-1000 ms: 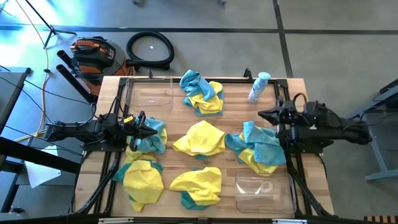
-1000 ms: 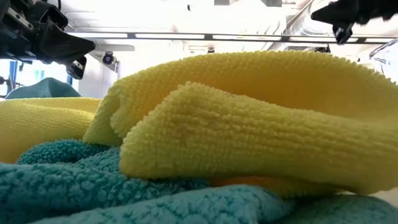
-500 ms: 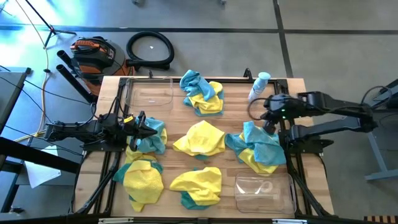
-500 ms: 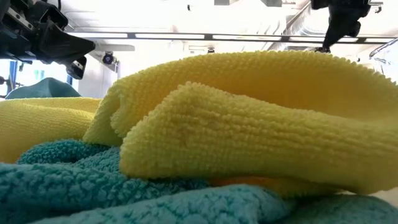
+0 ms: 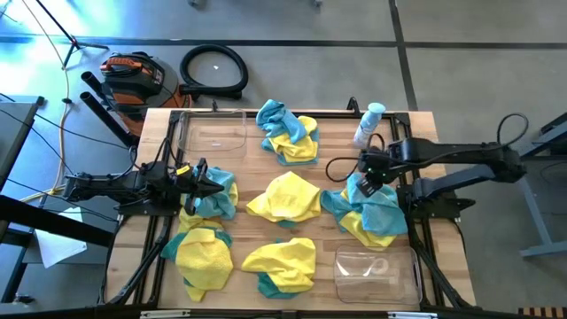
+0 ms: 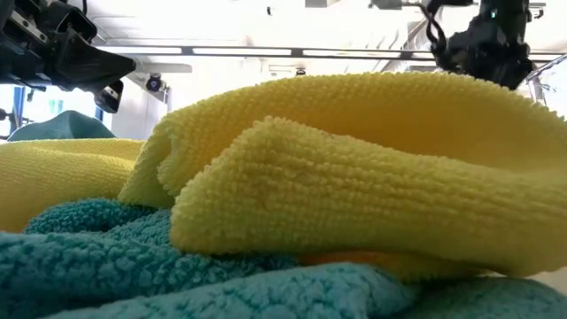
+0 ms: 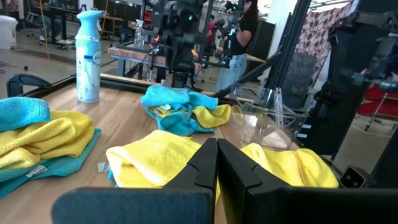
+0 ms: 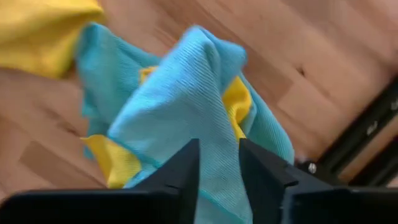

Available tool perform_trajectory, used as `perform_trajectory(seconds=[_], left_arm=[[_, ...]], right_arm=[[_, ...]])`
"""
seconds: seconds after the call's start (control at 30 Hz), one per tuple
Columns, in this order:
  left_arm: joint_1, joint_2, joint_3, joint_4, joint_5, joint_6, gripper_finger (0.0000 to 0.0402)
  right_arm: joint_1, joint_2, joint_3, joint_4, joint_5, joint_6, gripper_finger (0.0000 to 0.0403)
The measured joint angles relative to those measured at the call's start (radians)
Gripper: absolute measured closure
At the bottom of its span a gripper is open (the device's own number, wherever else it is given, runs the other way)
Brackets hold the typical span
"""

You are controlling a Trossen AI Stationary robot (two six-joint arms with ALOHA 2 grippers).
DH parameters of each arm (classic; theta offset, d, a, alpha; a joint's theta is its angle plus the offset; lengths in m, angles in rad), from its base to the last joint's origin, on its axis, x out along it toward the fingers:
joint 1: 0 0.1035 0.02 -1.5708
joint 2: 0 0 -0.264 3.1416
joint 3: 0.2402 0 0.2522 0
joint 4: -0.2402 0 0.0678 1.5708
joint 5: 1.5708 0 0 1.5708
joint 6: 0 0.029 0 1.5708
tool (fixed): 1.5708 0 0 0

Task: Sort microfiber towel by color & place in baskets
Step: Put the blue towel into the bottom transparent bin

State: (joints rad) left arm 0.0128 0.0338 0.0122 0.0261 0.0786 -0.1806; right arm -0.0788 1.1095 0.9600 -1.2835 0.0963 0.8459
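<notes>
Yellow and teal microfiber towels lie in several crumpled piles on the wooden table: a far pile (image 5: 286, 133), a yellow one at the centre (image 5: 285, 197), a right pile (image 5: 368, 213), and others at the left and near edge. My right gripper (image 8: 219, 163) points down, open, well above the teal towel (image 8: 186, 106) topping the right pile. My left gripper (image 7: 217, 155) rests level and shut at the left edge, over a teal towel (image 5: 217, 197). One clear basket (image 5: 213, 133) stands far left, another (image 5: 376, 273) near right.
A white-and-blue spray bottle (image 5: 368, 124) stands at the far right, close behind my right arm. In the low view a yellow towel (image 6: 354, 168) fills the foreground and hides the table. Bare wood shows between the piles. A black frame runs along the table's edges.
My right arm has lifted off its resting place at the right edge and stretched out over the table. Its gripper has tipped from level to pointing down and rolled, and now hangs over the right pile. The towels have not moved.
</notes>
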Motion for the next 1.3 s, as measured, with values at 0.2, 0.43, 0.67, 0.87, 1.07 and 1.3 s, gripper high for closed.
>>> perform_trajectory(seconds=[0.2, 0.43, 0.67, 0.87, 1.07, 1.3], left_arm=[[0.000, 0.000, 0.000, 0.000, 0.000, 0.000, 0.0401], [0.000, 0.000, 0.000, 0.000, 0.000, 0.000, 0.0401], [0.000, 0.000, 0.000, 0.000, 0.000, 0.000, 0.0401], [0.000, 0.000, 0.000, 0.000, 0.000, 0.000, 0.0402], [0.000, 0.000, 0.000, 0.000, 0.000, 0.000, 0.0402], [0.000, 0.000, 0.000, 0.000, 0.000, 0.000, 0.0401]], right_arm=[[0.029, 0.016, -0.134, 0.060, -0.033, 0.103, 0.0204], [0.126, 0.016, -0.321, 0.257, -0.133, 0.172, 0.0162], [0.161, 0.016, -0.412, 0.350, -0.133, 0.184, 0.0185], [0.160, 0.016, -0.356, 0.302, -0.132, 0.125, 0.0318], [0.161, 0.016, -0.195, 0.142, -0.079, 0.120, 0.0376], [0.193, 0.016, 0.140, -0.170, 0.058, 0.211, 0.0396]])
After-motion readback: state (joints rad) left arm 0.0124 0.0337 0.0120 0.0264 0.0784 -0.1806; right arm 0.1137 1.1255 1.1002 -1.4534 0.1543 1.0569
